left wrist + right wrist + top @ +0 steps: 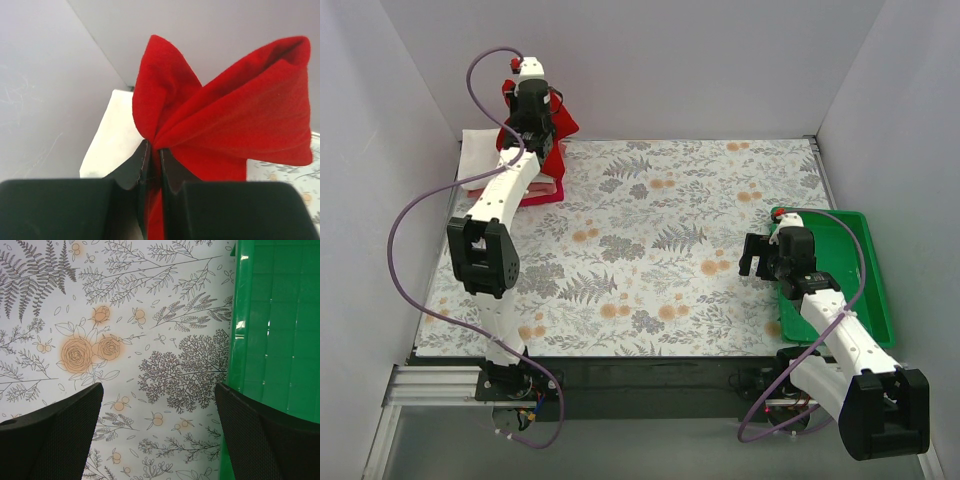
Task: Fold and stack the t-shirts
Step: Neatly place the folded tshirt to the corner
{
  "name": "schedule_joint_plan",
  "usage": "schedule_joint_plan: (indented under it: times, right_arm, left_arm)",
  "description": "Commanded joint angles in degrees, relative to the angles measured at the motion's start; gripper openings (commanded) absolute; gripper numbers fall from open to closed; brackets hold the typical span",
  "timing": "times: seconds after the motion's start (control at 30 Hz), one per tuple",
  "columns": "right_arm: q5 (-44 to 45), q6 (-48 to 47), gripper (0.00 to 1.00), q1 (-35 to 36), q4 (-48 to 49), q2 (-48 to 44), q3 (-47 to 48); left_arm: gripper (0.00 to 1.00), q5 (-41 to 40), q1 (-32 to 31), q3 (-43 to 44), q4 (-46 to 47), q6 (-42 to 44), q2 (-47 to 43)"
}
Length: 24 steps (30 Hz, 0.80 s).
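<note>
White walls point(670, 60), floral tablecloth point(650, 250)

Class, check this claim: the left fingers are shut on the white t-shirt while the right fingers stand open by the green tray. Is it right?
No: the t-shirt in the left fingers is red, not white, as the left wrist view shows.

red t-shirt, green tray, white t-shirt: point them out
red t-shirt point(240, 125), left wrist view, right fold
green tray point(280, 315), right wrist view, bare floor
white t-shirt point(477, 152), top external view, folded top
</note>
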Motion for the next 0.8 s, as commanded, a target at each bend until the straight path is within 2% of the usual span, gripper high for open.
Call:
schedule_joint_plan:
  times: [0.0,0.4,0.77]
  right_arm:
    - [-0.1,-1.0,0.98,-0.2,1.9,0.1,1.2]
    - [0.7,-1.1,0.98,-0.2,1.6,0.8,1.5]
    - [1.5,-1.0,0.98,-0.2,0.9,1.4,1.9]
  left_arm:
    - [0.00,1.3,3.7,-1.1,-1.3,-3.6,-3.5]
    - [0.00,10.1,11.2,1.6,-5.2,-9.5,3.2]
    - [0.00,15.3,17.0,1.1,-1.9,-9.1,7.2]
